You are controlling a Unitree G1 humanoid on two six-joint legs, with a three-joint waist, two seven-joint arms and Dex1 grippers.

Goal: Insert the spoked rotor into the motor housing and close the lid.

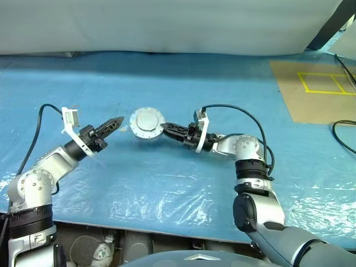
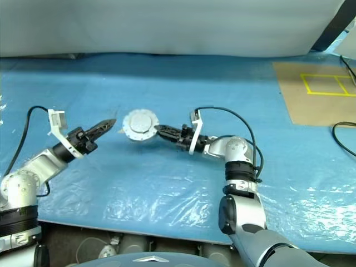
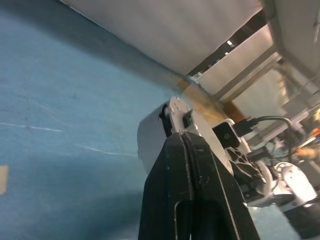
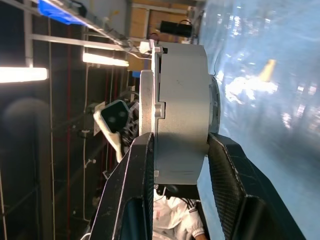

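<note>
Two tools are working over a desk (image 1: 167, 183) covered in blue cloth under crinkly clear plastic sheeting that is catching glare. Right tool (image 1: 167, 129) is clamping the motor housing (image 4: 182, 115) top and bottom between its fingers (image 4: 227, 170), holding it up off the desk, lid (image 1: 147, 120) sitting shut on the housing and facing up at the head camera. Left tool (image 1: 118, 122) is pinched fully closed, holding nothing, tip pointing at the housing from just beside it, not touching as far as visible. Spoked rotor can't be made out, with the lid closed. White sheet (image 1: 167, 25) is hanging along the far edge. Brown cardboard panel (image 1: 311, 89) with yellow taped rectangles (image 1: 328, 83) is lying at far right. Black cable (image 1: 345, 136) is trailing at the right edge. Wrist views are showing a dim room with shelving and strip lights (image 4: 22, 75).
</note>
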